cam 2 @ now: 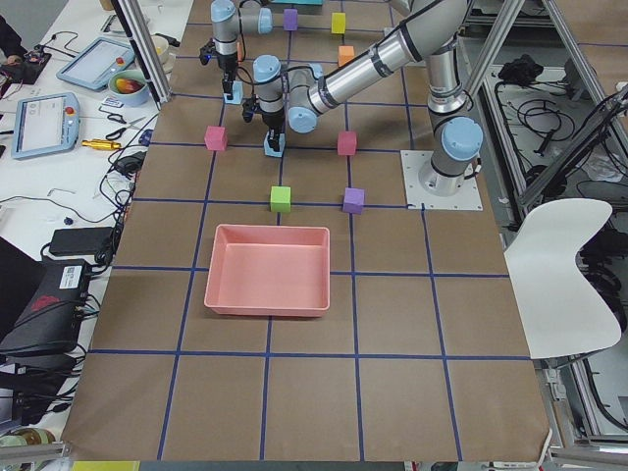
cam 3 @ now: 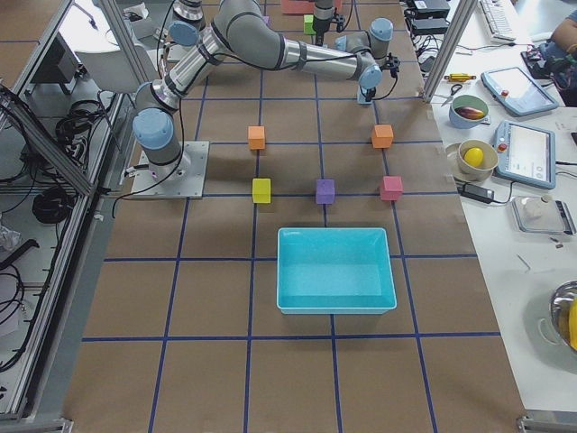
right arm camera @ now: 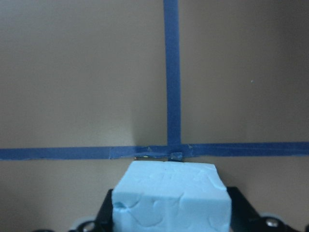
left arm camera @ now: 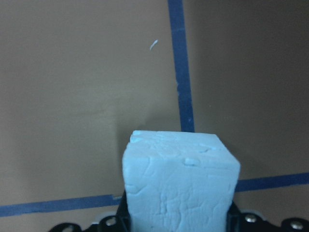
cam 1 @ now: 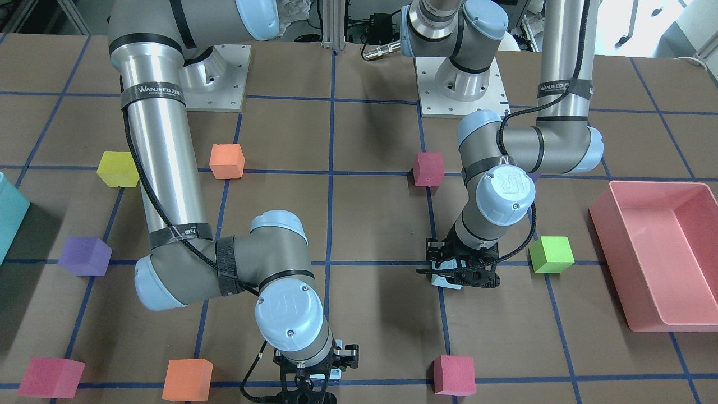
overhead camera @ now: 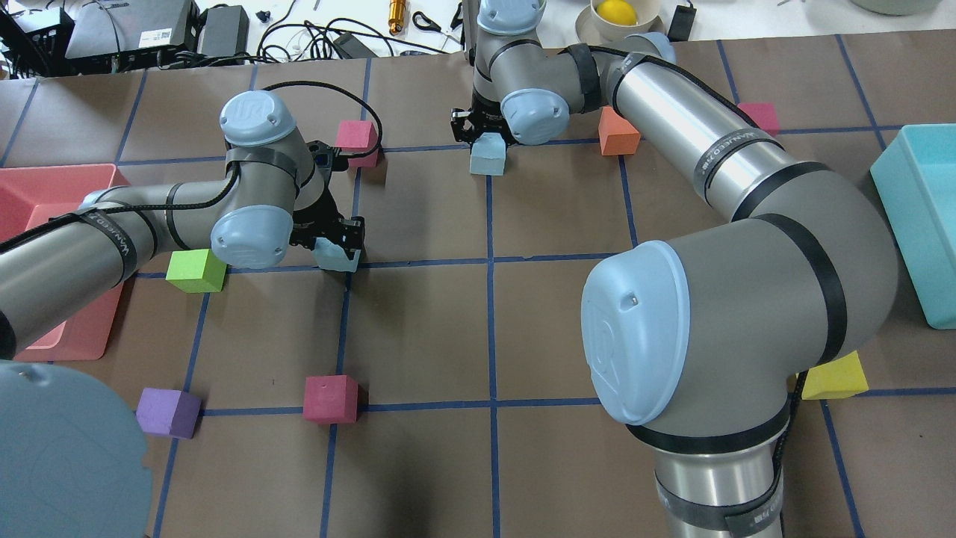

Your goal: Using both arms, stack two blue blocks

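Two pale blue foam blocks are in view, one in each gripper. My left gripper [overhead camera: 334, 240] is shut on one blue block [overhead camera: 337, 258] at a grid crossing left of centre. The block fills the bottom of the left wrist view [left arm camera: 179, 186] and shows in the front view [cam 1: 449, 281]. My right gripper [overhead camera: 485, 138] is opening around the other blue block [overhead camera: 488, 159] at the far middle of the table. That block also shows in the right wrist view [right arm camera: 171, 200]. Both blocks are at or just above the tabletop, and I cannot tell which. They are about one grid cell apart diagonally.
A pink tray [overhead camera: 45, 187] lies at the left edge and a teal box [overhead camera: 922, 224] at the right edge. Loose cubes lie around: green [overhead camera: 196, 270], magenta [overhead camera: 331, 398], purple [overhead camera: 168, 412], magenta [overhead camera: 356, 137], orange [overhead camera: 618, 136], yellow [overhead camera: 835, 377].
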Controlling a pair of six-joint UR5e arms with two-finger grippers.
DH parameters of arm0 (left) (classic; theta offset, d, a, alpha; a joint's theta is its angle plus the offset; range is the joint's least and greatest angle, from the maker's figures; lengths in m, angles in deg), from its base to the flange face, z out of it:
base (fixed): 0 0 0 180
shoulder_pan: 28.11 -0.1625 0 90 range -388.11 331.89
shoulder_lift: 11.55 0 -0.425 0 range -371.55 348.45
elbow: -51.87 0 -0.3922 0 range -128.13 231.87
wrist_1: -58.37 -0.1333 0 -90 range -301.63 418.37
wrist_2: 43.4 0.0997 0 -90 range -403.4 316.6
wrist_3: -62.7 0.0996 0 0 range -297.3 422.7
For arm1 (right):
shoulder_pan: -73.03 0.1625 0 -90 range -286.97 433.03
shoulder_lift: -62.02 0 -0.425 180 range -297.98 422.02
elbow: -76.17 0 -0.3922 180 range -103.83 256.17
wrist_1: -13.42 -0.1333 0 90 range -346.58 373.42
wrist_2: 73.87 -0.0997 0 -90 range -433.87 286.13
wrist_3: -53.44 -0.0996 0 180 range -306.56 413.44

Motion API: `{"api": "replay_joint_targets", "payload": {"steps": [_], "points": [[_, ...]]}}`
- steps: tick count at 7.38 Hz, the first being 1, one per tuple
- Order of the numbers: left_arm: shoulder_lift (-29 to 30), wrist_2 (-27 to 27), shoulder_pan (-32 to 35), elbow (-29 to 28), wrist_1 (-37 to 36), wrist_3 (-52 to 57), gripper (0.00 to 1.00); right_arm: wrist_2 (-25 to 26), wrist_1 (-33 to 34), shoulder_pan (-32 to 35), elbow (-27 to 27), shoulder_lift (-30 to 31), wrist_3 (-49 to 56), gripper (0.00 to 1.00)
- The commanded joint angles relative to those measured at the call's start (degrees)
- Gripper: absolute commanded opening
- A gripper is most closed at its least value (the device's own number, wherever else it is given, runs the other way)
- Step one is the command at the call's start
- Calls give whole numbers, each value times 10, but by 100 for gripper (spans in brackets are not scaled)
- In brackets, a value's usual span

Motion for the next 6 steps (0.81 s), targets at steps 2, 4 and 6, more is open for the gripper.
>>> {"api": "replay_joint_targets", "payload": {"steps": [2, 4, 6], "points": [[0, -20, 5, -96, 95, -25, 9, 5, -51, -6, 7, 65, 0, 100], [13, -33, 15, -147, 130, -43, 9, 6, -146, -31, 12, 132, 9, 100], [38, -32, 49, -202, 132, -133, 9, 8, -284, -72, 47, 212, 30, 100]]}}
